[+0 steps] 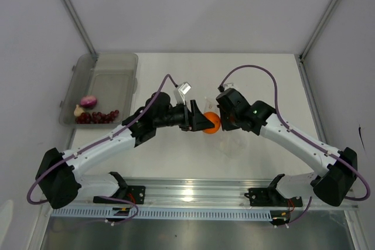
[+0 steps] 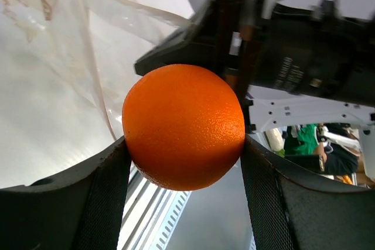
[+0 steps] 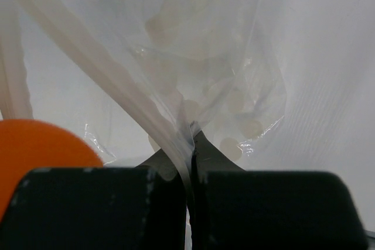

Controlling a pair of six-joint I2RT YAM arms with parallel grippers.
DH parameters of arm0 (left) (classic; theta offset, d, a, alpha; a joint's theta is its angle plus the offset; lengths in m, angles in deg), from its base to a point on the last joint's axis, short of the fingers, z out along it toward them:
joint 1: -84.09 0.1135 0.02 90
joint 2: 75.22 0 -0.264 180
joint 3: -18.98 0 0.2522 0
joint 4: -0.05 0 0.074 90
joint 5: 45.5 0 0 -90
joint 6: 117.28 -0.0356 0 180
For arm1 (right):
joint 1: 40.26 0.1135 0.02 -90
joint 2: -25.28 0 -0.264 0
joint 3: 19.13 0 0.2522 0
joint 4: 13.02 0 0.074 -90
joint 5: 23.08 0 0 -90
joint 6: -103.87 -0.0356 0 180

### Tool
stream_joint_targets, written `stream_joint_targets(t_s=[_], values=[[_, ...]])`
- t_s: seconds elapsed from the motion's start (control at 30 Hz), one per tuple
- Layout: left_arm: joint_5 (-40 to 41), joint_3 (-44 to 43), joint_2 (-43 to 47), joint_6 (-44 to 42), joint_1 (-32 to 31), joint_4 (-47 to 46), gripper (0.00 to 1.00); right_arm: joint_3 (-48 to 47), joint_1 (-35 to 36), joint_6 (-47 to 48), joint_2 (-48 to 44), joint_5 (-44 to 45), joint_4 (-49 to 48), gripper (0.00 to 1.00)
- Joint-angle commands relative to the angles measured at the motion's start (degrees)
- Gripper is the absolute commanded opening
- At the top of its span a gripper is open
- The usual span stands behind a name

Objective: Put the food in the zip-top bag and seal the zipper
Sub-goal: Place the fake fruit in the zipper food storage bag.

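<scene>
My left gripper (image 1: 202, 122) is shut on the round orange (image 1: 211, 123), which fills the middle of the left wrist view (image 2: 183, 126) between the two black fingers (image 2: 99, 191). My right gripper (image 1: 224, 116) is shut on the edge of the clear zip-top bag (image 3: 193, 45), pinching the plastic between closed jaws (image 3: 191, 144). The bag (image 1: 231, 141) hangs and lies under the right gripper, just right of the orange. The orange shows at the lower left of the right wrist view (image 3: 41, 150). The onion (image 1: 88, 101), garlic (image 1: 78, 110) and dark red berries (image 1: 99, 116) lie in the tub.
A grey translucent tub (image 1: 111, 65) stands at the far left of the white table, its lid open. The arm bases sit on a metal rail (image 1: 193, 194) at the near edge. White walls enclose the table.
</scene>
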Motion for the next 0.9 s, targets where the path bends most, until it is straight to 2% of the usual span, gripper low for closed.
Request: stream_joint_targets(t_s=[0.0, 0.17, 0.37, 0.4, 0.47, 0.57, 0.6, 0.63, 0.7, 0.77, 0.8, 0.87], values=[[4.3, -1.4, -0.5, 0.0, -0.7, 2.1, 0.01, -1.9, 1.0, -1.7, -2.0, 0.5, -2.0, 0.0], [5.2, -0.4, -1.2, 0.8, -0.8, 1.8, 0.01, -2.9, 1.0, -1.8, -2.0, -0.3, -2.3, 0.0], [7.3, -2.8, -3.1, 0.0, -1.2, 6.3, 0.02, -3.7, 0.8, -1.5, -1.7, -0.3, -2.3, 0.0], [7.3, -2.8, -3.5, -0.3, -1.4, 6.5, 0.09, -3.6, 0.8, -1.3, -1.9, -0.2, -2.3, 0.0], [7.3, -3.2, -3.7, -0.5, -1.4, 6.8, 0.17, -3.5, 0.6, -1.2, -2.0, -0.3, -2.3, 0.0], [6.9, -3.2, -3.8, -0.9, -1.5, 6.2, 0.36, -3.5, 0.3, -1.2, -2.0, -0.4, -2.3, 0.0], [6.7, -3.0, -3.7, -1.4, -1.6, 5.8, 0.5, -3.5, 0.3, -1.1, -2.2, -0.5, -2.4, 0.0], [6.4, -3.0, -3.5, -1.6, -1.6, 5.0, 0.56, -3.6, 0.3, -1.0, -2.1, -0.5, -2.3, 0.0], [6.5, -3.1, -3.3, -2.2, -1.8, 4.7, 0.66, -3.6, 0.1, -1.0, -2.1, -0.6, -2.3, 0.0], [6.2, -3.1, -3.2, -2.7, -1.9, 4.4, 0.72, -3.9, 0.0, -0.9, -2.1, -0.8, -2.1, 0.0], [6.1, -3.1, -3.1, -2.7, -1.9, 4.3, 0.99, -3.9, -0.1, -0.8, -2.1, -1.0, -2.0, 0.0], [5.8, -3.0, -2.8, -3.1, -1.9, 4.0, 1.0, -4.2, -0.3, -0.9, -2.2, -1.1, -2.0, 0.0]])
